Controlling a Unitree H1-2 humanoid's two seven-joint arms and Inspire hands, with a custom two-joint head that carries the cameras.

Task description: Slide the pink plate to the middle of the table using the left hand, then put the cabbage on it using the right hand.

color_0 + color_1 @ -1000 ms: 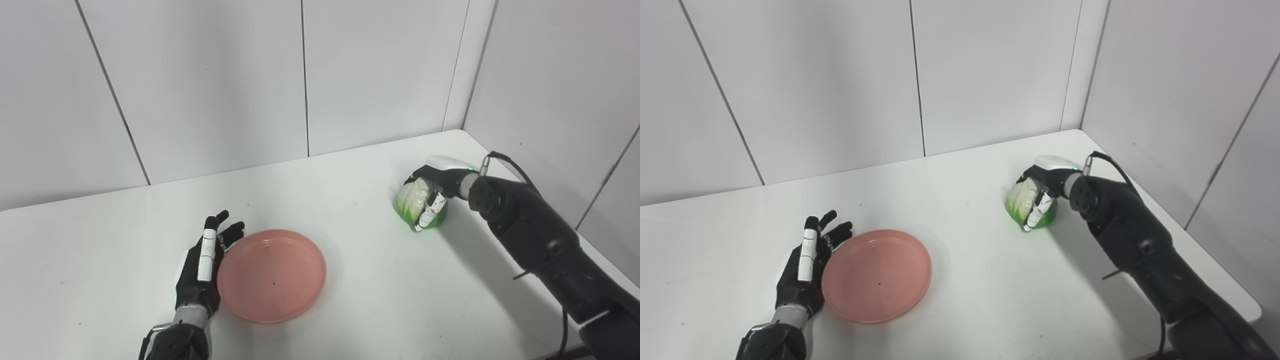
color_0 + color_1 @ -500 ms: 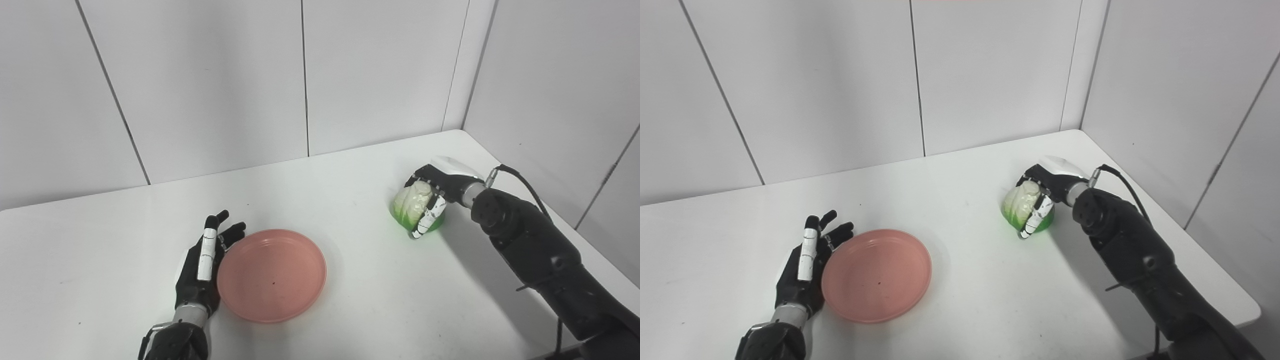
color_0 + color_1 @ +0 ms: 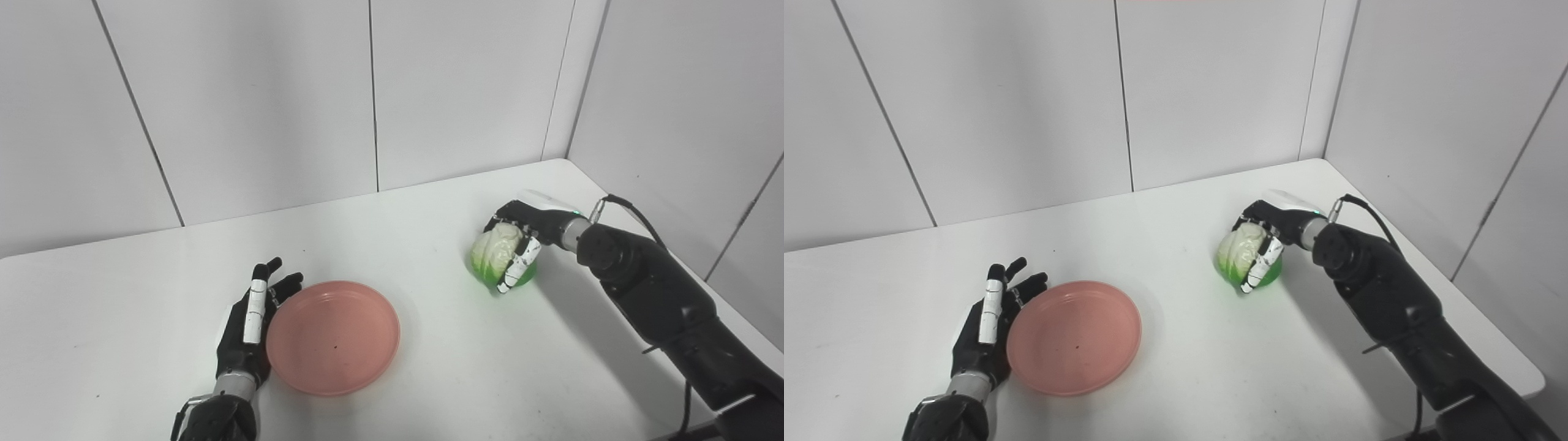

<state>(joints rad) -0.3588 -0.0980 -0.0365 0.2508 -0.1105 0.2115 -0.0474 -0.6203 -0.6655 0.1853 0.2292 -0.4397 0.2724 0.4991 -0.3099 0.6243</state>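
The pink plate (image 3: pixel 334 337) lies flat on the white table (image 3: pixel 429 380), a little left of the middle. My left hand (image 3: pixel 248 327) rests open against the plate's left rim, fingers stretched out along it. The cabbage (image 3: pixel 493 257), pale on top and green below, sits right of centre with my right hand (image 3: pixel 527 236) shut on it from the right and above. Whether the cabbage touches the table I cannot tell. In the right eye view the cabbage (image 3: pixel 1238 257) and plate (image 3: pixel 1075 346) are well apart.
White wall panels close off the back and the right side of the table. The table's right edge (image 3: pixel 1513 349) runs under my right arm. Bare tabletop lies between the plate and the cabbage.
My right hand has carried the cabbage a short way left, toward the plate. The left hand and the plate have stayed where they were.
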